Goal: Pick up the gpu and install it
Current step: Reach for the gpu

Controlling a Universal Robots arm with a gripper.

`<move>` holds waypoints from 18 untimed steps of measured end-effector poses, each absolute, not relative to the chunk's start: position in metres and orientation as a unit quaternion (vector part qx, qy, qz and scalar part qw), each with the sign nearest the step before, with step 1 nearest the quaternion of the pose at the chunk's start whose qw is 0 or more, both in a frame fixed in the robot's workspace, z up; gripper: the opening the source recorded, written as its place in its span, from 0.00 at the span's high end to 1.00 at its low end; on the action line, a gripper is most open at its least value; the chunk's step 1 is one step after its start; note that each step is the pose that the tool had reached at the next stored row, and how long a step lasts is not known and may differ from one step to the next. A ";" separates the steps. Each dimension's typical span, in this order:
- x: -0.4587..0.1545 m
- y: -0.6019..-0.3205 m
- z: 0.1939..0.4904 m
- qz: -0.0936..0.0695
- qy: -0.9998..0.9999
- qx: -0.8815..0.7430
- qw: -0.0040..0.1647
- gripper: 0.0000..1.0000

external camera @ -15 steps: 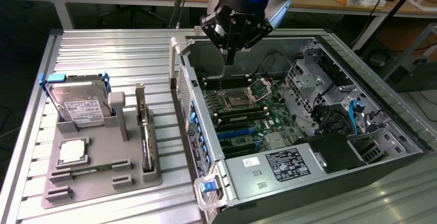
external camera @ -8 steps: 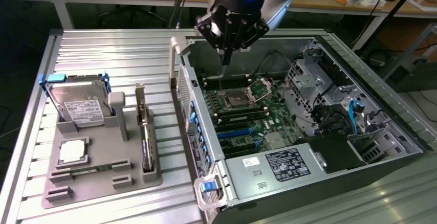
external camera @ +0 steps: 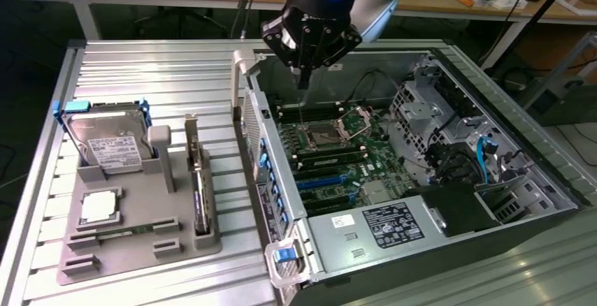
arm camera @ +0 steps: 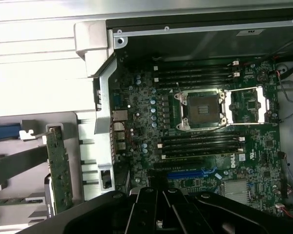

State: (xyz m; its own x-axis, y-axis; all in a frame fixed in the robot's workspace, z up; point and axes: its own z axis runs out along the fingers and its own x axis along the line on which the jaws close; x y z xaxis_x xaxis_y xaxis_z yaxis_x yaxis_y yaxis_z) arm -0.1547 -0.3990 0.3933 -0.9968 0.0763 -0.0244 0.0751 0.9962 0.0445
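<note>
The gpu (external camera: 198,194) is a thin dark card standing on edge in a slot of the grey holder tray (external camera: 140,250), at the exterior view's left of the open computer case (external camera: 279,201). In the wrist view the gpu (arm camera: 58,168) shows as a green-edged board beside the case wall. My gripper (external camera: 300,77) hangs over the far end of the case, above the motherboard (external camera: 326,152), well apart from the gpu. Its fingers are shut and hold nothing. The dark gripper (arm camera: 158,207) body also shows in the wrist view over the blue card slots (arm camera: 190,173).
A silver hard drive (external camera: 110,142) with a white label stands in the tray, with a square silver chip (external camera: 100,208) lying in front of it. The processor socket (arm camera: 201,109) is open, with memory slots on both sides. Drive cages and cables (external camera: 448,131) fill the case's other side.
</note>
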 end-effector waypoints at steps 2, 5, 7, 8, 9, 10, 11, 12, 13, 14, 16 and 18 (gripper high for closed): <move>-0.157 -0.399 0.393 0.022 0.999 0.038 0.013 0.89; -0.160 -0.399 0.393 0.022 0.999 0.038 0.013 0.89; -0.162 -0.399 0.393 0.022 0.999 0.038 0.013 0.89; -0.163 -0.399 0.393 0.022 0.999 0.038 0.013 0.89; -0.164 -0.399 0.393 0.022 0.999 0.038 0.013 0.89; -0.165 -0.399 0.393 0.022 0.999 0.038 0.013 0.89; -0.167 -0.399 0.393 0.022 0.999 0.038 0.013 0.89; -0.168 -0.399 0.393 0.022 0.999 0.038 0.013 0.89; -0.169 -0.399 0.393 0.022 0.999 0.038 0.013 0.89; -0.170 -0.399 0.393 0.022 0.999 0.038 0.013 0.89; -0.172 -0.399 0.393 0.022 0.999 0.038 0.013 0.89; -0.174 -0.399 0.393 0.022 0.999 0.038 0.013 0.89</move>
